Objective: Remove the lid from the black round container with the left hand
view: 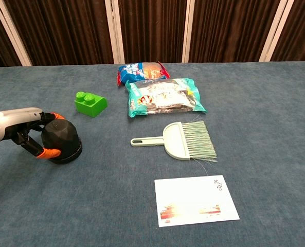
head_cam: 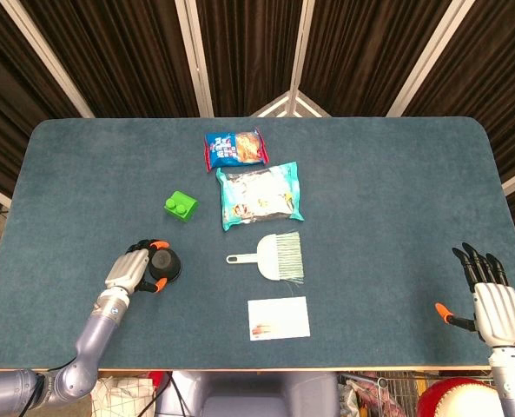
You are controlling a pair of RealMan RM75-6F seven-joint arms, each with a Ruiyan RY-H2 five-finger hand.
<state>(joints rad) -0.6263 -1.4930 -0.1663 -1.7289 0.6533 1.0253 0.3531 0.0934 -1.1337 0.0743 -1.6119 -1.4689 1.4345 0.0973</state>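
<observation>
A: Where does the black round container point(view: 61, 142) sit?

B: On the blue counter point(head_cam: 396, 191), near its left front, with the left hand point(head_cam: 135, 268) wrapped around its side, lid on.

A: Anything crowding it?

B: A green block point(view: 90, 103) lies behind it, apart. The small brush point(view: 180, 140) and white card point(view: 196, 200) lie to its right, two snack bags point(head_cam: 259, 195) further back.

A: And the right hand point(head_cam: 493, 300)?

B: It hovers by the counter's right front corner, fingers spread, holding nothing.
</observation>
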